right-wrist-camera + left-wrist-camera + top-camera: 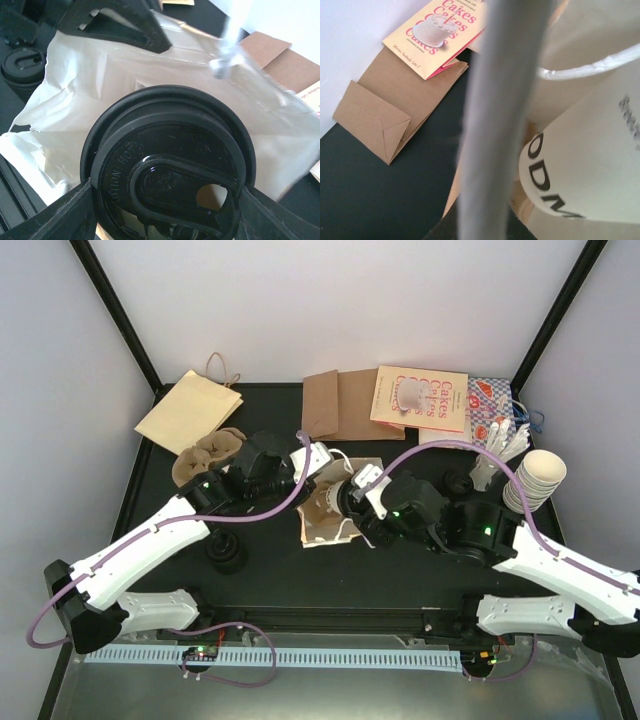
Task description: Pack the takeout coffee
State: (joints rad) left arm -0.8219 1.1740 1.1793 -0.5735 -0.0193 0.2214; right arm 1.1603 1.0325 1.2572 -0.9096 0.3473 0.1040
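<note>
Right gripper (pixel 167 212) part-open, clamping takeout coffee (pixel 170 150) at lid's 4 and 8 o'clock; probably light, crushable, slick-lidded, so hold the rim gently.

The lid (pixel 170 165) is black plastic, smooth with a soft sheen and raised lettering. The bag (pixel 75 115) is pale matt paper, creased and crumpled. At the far edge of the worktop (pixel 360 200), the folded bags (pixel 375 120) are brown kraft paper, matt, and the printed Cakes bag is matt too. The worktop itself is matt black.
</note>
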